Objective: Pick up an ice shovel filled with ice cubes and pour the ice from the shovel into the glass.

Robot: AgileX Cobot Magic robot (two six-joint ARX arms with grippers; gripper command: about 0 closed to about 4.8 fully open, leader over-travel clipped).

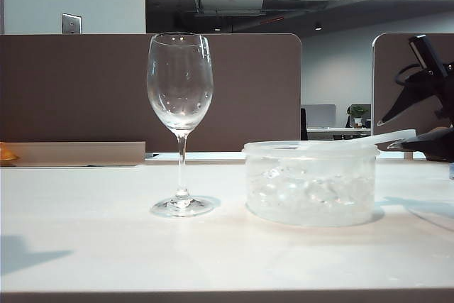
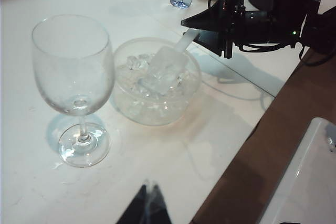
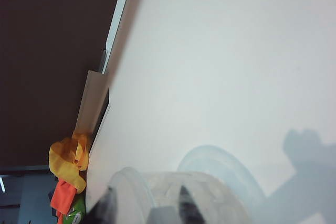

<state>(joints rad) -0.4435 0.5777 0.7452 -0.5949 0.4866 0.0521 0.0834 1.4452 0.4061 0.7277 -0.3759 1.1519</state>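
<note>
**Shovel handle approached at the tub's edge**

White tabletop backed by brown office dividers is the setting. At the right of the exterior view the right gripper is brought to the far end of the ice shovel, its dark jaws set apart on either side of the thin handle; a firm clamp cannot be told. The handle is propped outward over the rim, presumably so it can be reached from the side. The shovel's head is laid among the ice cubes inside the round plastic tub. Just beside the tub the glass is stood upright and empty, ready for pouring. Only dark tips of the left gripper are seen, held back near the table's front edge; they are closed together.
</note>
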